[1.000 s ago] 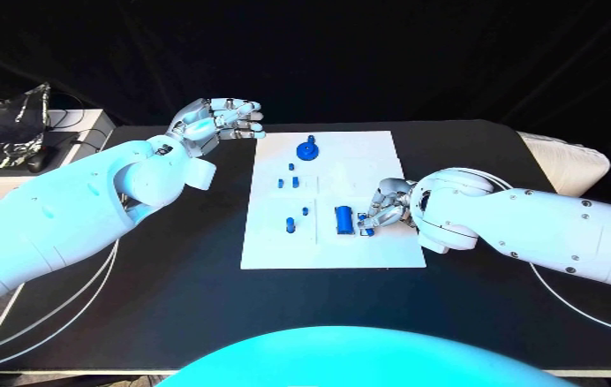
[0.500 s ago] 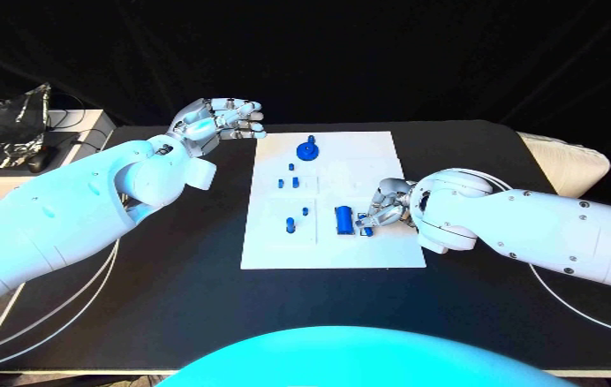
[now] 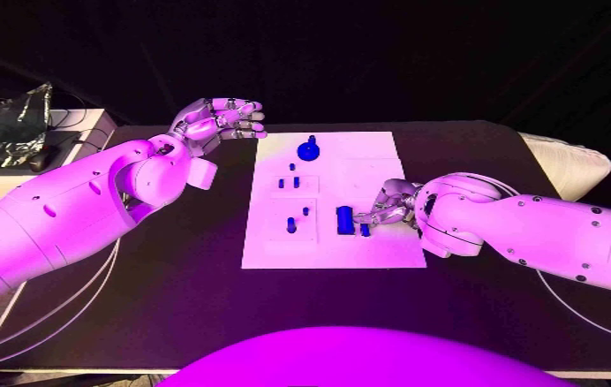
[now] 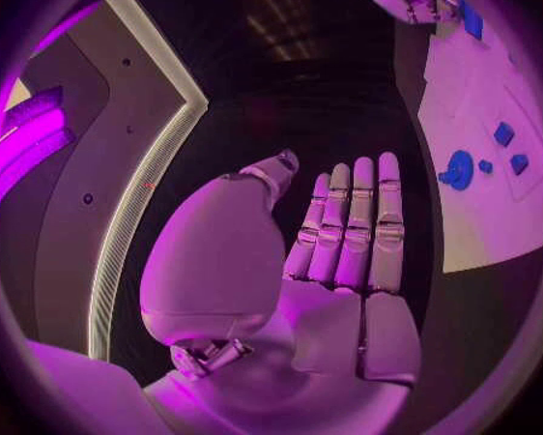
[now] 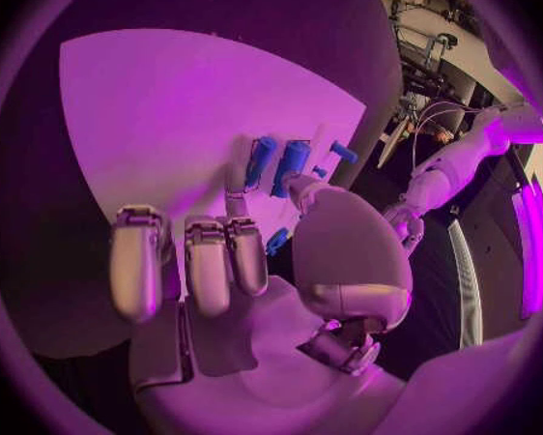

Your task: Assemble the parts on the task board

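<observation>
**Head view.** Flat white rectangular task board (image 3: 334, 254) on the black tabletop (image 3: 166, 254), lying between the two hands. Right hand (image 3: 386, 205) is at the board's near right part, its fingertips down at two blue parts: a short, stout blue cylinder (image 3: 343, 220) just beyond the fingertips and a smaller blue piece (image 3: 365, 229) right under them. Whether the fingers have closed on the small piece or merely touch it cannot be told here. Left hand (image 3: 219, 119) is raised beside the board's far left corner, fingers held nearly straight, holding nothing. A round blue knob-like part (image 3: 308, 150) stands nearest that hand; small blue pegs (image 3: 290, 180) stand between the two hands.

**Left wrist view.** Left hand (image 4: 344, 251) flat, fingers straight and side by side, empty. The board (image 4: 477, 145) lies to the right of the fingers, with the knob-like part (image 4: 460, 170) on it.

**Right wrist view.** Right hand (image 5: 242, 261) has its fingers bent down to the board (image 5: 163, 116). The stout cylinder (image 5: 294, 155) and a second blue piece (image 5: 261, 160) lie just past the fingertips; a small blue bit (image 5: 276, 241) shows between thumb and fingers, lying on the board beyond.

**Handling, as judged.** Parts look like hard moulded plastic: light, rigid, smooth, liable to roll or slip. Best taken across the cylinder's sides, by the fingertips, with light pressure.
</observation>
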Robot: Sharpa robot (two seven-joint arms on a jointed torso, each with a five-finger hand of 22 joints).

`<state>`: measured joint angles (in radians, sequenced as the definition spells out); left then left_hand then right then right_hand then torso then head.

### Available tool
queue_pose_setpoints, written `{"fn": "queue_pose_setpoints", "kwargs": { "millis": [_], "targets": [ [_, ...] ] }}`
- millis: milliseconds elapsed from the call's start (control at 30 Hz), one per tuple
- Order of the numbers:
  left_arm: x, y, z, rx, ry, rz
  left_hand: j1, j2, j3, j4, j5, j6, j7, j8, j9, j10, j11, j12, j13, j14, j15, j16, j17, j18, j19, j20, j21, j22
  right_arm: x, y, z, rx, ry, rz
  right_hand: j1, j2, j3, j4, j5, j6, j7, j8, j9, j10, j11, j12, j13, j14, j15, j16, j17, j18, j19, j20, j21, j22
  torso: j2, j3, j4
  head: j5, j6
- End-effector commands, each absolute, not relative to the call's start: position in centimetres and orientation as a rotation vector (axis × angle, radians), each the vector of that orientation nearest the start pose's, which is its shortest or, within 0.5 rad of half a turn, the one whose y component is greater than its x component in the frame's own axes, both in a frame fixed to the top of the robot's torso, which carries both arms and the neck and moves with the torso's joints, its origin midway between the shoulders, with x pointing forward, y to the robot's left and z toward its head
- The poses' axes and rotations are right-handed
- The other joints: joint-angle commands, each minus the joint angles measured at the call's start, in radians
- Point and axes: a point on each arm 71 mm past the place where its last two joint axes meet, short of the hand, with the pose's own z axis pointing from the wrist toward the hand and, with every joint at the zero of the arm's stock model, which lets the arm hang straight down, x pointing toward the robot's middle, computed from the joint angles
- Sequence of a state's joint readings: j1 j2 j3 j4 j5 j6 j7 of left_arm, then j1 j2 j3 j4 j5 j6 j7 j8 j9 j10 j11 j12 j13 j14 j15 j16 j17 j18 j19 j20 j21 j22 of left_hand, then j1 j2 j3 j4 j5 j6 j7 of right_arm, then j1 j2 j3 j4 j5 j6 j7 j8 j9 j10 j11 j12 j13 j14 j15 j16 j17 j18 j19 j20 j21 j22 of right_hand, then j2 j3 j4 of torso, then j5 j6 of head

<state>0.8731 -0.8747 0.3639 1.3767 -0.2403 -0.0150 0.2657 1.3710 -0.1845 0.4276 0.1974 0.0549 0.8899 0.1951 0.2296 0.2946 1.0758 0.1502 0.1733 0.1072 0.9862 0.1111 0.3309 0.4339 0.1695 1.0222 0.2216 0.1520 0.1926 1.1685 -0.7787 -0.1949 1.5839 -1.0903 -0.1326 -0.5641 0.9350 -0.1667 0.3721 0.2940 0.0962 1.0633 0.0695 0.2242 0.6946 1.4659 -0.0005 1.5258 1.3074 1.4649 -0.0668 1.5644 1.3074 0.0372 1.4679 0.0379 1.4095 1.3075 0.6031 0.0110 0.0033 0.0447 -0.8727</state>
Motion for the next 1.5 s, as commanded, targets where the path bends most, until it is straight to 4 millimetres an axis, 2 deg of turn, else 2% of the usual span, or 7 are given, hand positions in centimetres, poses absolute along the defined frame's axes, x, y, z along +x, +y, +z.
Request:
{"fn": "queue_pose_setpoints", "kwargs": {
  "millis": [33,533,667,767,967,1233,1500],
  "targets": [
    [49.5,27.1,-21.0,-1.099,1.478,-1.626,0.010,0.000,0.000,0.007,-0.004,0.000,0.006,0.003,-0.001,-0.005,0.000,0.003,0.002,-0.006,0.001,0.004,0.001,0.012,0.007,0.002,-0.004,-0.001,43.3,-18.3,-27.7,0.251,2.269,0.413,-0.014,0.000,-0.012,-0.001,-0.007,0.006,-0.001,0.005,-0.002,0.084,-0.006,0.000,0.238,0.106,-0.005,0.006,0.263,-0.009,0.081,-0.006,0.003,0.225,0.000,0.0009,-0.0009,-0.001,0.000],
    [49.5,27.0,-21.1,-1.100,1.483,-1.626,0.010,0.000,0.000,0.007,-0.004,0.000,0.006,0.003,-0.001,-0.005,0.000,0.003,0.002,-0.006,0.001,0.004,0.001,0.012,0.007,0.002,-0.004,-0.001,41.7,-19.8,-27.2,0.275,2.313,0.445,0.069,-0.009,-0.073,-0.008,-0.002,0.005,-0.003,0.016,-0.009,0.084,-0.008,-0.001,0.238,0.106,-0.006,0.006,0.263,-0.009,0.081,-0.007,0.005,0.226,-0.001,0.0014,-0.0015,-0.005,0.000],
    [49.5,27.0,-21.2,-1.101,1.483,-1.625,0.010,0.000,0.000,0.007,-0.004,0.000,0.006,0.003,-0.001,-0.005,0.000,0.003,0.002,-0.006,0.001,0.004,0.001,0.012,0.007,0.002,-0.004,-0.001,41.3,-20.1,-27.3,0.266,2.338,0.447,0.170,-0.020,-0.108,-0.017,-0.039,0.004,-0.003,0.025,-0.015,0.084,-0.008,0.000,0.238,0.106,-0.007,0.006,0.263,-0.010,0.082,-0.008,0.005,0.226,-0.001,0.0000,-0.0023,-0.004,0.000],
    [49.5,27.1,-21.2,-1.101,1.483,-1.624,0.010,0.000,0.000,0.007,-0.004,0.000,0.006,0.003,-0.001,-0.005,0.000,0.003,0.002,-0.006,0.001,0.004,0.001,0.012,0.007,0.002,-0.004,-0.001,41.0,-20.3,-27.3,0.263,2.348,0.449,0.207,-0.024,-0.133,-0.016,0.006,0.002,-0.002,0.028,-0.020,0.084,-0.007,-0.001,0.238,0.106,-0.006,0.006,0.263,-0.010,0.082,-0.008,0.007,0.226,-0.001,0.0005,-0.0030,-0.004,0.000],
    [49.5,27.1,-21.2,-1.102,1.485,-1.624,0.010,0.000,0.000,0.007,-0.004,0.000,0.006,0.003,-0.001,-0.005,0.000,0.003,0.002,-0.006,0.001,0.004,0.001,0.012,0.007,0.002,-0.004,-0.001,40.8,-20.5,-27.5,0.262,2.354,0.446,0.214,-0.025,-0.137,-0.017,0.007,0.002,-0.002,0.028,-0.020,0.084,-0.007,0.000,0.238,0.106,-0.006,0.006,0.263,-0.010,0.082,-0.007,0.007,0.226,-0.001,0.0000,-0.0003,-0.008,0.000],
    [49.5,27.0,-21.3,-1.102,1.486,-1.625,0.010,0.000,0.000,0.007,-0.004,0.000,0.006,0.003,-0.001,-0.005,0.000,0.003,0.002,-0.006,0.001,0.004,0.001,0.012,0.007,0.002,-0.004,-0.001,41.3,-20.2,-27.7,0.260,2.334,0.427,0.233,0.005,-0.130,-0.013,0.014,0.008,-0.004,0.035,-0.022,0.084,-0.009,0.001,0.239,0.106,-0.007,0.006,0.263,-0.010,0.082,-0.008,0.006,0.226,0.000,-0.0011,0.0017,-0.007,0.000],
    [49.5,27.1,-21.2,-1.102,1.486,-1.623,0.010,0.000,0.000,0.007,-0.004,0.000,0.006,0.003,-0.001,-0.005,0.000,0.003,0.002,-0.006,0.001,0.004,0.001,0.012,0.007,0.002,-0.004,-0.001,41.3,-19.7,-28.3,0.266,2.331,0.423,0.239,0.014,-0.125,-0.013,0.018,0.010,-0.005,0.037,-0.023,0.084,-0.010,0.000,0.239,0.106,-0.008,0.006,0.263,-0.009,0.082,-0.008,0.004,0.226,0.001,-0.0008,0.0005,-0.003,0.000]
  ]
}}
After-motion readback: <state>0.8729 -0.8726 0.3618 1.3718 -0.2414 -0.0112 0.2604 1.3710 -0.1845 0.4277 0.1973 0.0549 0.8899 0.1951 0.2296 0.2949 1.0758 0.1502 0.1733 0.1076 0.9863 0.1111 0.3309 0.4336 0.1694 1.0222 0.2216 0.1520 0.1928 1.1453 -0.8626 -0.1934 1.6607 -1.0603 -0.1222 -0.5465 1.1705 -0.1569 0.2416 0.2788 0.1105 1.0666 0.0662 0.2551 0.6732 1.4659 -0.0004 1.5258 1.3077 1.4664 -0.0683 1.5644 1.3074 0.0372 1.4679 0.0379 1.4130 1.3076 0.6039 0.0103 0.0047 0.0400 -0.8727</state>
